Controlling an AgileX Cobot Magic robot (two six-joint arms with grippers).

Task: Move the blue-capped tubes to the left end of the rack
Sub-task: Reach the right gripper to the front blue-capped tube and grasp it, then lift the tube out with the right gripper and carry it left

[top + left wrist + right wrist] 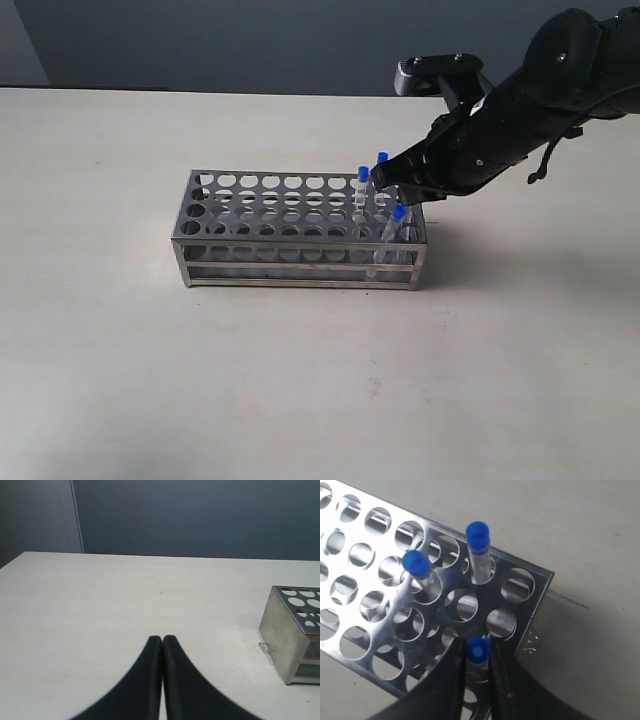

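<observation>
My right gripper [478, 662] clamps one blue-capped tube [478, 650] just below its cap: thin, light, slippery, probably brittle, so I squeeze gently.

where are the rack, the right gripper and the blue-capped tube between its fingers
rack [281, 630]: left wrist view, solid end wall
right gripper [478, 670]: right wrist view, midway between its fingertips
blue-capped tube [478, 651]: right wrist view, top of its blue cap
</observation>
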